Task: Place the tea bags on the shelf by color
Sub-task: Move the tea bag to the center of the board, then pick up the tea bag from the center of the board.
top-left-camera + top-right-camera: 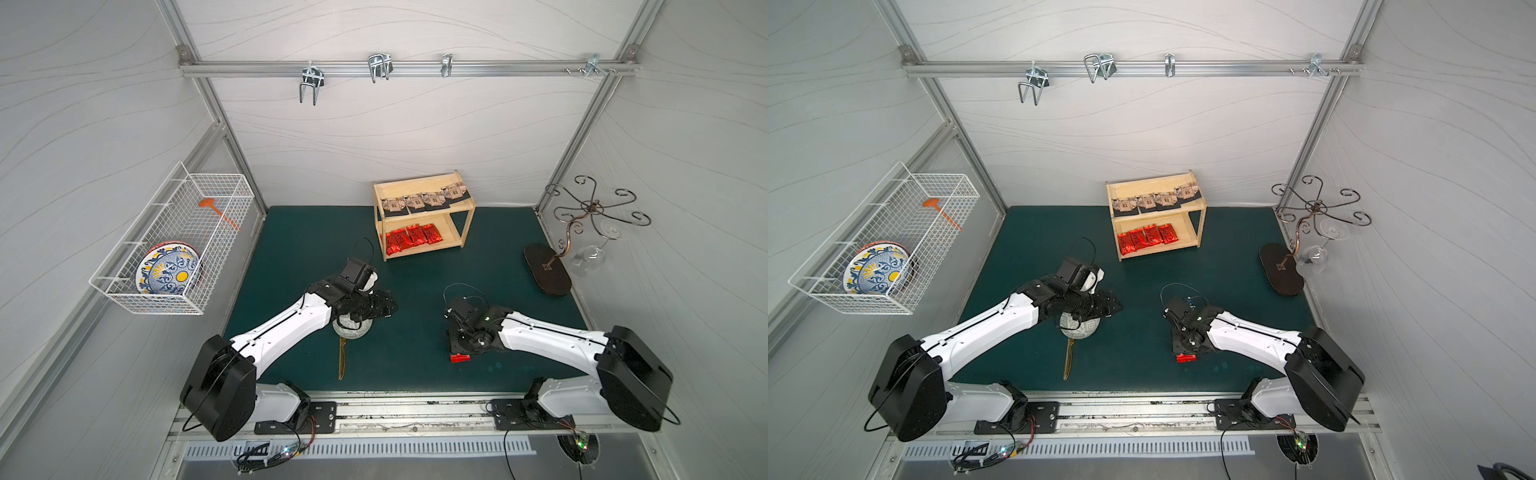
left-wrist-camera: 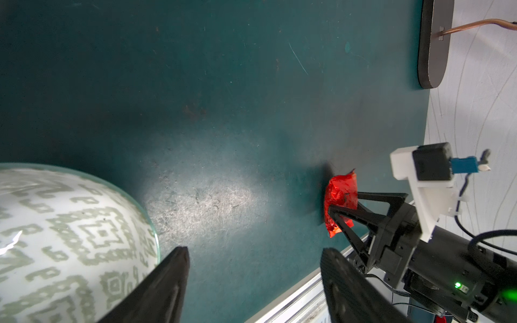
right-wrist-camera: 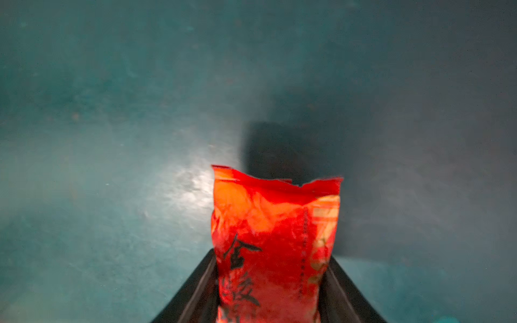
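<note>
While eight tea bags [image 1: 409, 237] fill the shelf [image 1: 451, 232] at twelve o'clock, right claw [image 2: 343, 201] pinches another red sachet [image 3: 275, 237] — left claw [image 2: 254, 250] wide.

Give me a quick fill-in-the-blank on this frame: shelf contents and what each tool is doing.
The shelf holds ___ beige packets on its top tier.
Its lower tier holds four ___ sachets.
Counting the sachet in the right tool, ___ red sachets show.
The left tool stands open near a patterned ___.
Missing: four; red; five; bowl.
</note>
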Tool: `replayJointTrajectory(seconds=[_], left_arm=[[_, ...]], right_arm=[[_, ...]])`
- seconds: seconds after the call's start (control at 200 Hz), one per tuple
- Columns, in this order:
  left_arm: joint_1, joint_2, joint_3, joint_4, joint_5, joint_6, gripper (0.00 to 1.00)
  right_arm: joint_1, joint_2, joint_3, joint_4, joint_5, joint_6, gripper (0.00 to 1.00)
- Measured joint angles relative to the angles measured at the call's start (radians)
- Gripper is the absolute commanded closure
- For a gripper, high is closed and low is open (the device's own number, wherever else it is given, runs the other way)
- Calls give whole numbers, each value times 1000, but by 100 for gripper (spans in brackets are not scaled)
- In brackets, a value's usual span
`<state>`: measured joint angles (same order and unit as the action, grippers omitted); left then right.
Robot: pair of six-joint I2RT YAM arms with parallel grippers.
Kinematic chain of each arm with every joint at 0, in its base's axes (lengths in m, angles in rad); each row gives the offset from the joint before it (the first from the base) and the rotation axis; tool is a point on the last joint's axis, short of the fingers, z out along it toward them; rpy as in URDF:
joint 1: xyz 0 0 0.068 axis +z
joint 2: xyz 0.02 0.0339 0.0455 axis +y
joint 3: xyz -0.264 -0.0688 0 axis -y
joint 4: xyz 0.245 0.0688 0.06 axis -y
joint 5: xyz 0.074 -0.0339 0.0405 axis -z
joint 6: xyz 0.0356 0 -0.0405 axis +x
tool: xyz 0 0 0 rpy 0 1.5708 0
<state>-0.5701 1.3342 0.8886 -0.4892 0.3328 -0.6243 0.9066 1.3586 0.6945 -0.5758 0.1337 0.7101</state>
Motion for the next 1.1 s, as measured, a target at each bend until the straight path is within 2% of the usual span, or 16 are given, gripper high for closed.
replayJointTrajectory(seconds=[0.16, 0.345, 0.48, 0.59, 0.695, 0.79, 0.98, 1.1], left_arm=[[0, 17, 0, 1, 1, 0, 22], [0, 72, 0, 37, 35, -11, 24], [-10, 138, 0, 78, 70, -26, 26], [-42, 190, 3, 101, 92, -32, 29], [-66, 244, 21, 128, 121, -35, 32], [-81, 290, 33, 168, 151, -39, 35], [-114, 356, 60, 223, 188, -43, 43], [-138, 390, 83, 246, 207, -43, 47]], right_arm=[[28, 58, 26, 98, -48, -172, 42], [38, 101, 30, 228, -106, -361, 31], [34, 90, 3, 280, -127, -417, 27], [17, -6, -56, 306, -147, -412, 27], [4, -154, -128, 343, -162, -374, 32], [0, -232, -180, 391, -172, -338, 43], [-2, -245, -268, 480, -201, -272, 63], [-2, -237, -312, 527, -214, -239, 67]])
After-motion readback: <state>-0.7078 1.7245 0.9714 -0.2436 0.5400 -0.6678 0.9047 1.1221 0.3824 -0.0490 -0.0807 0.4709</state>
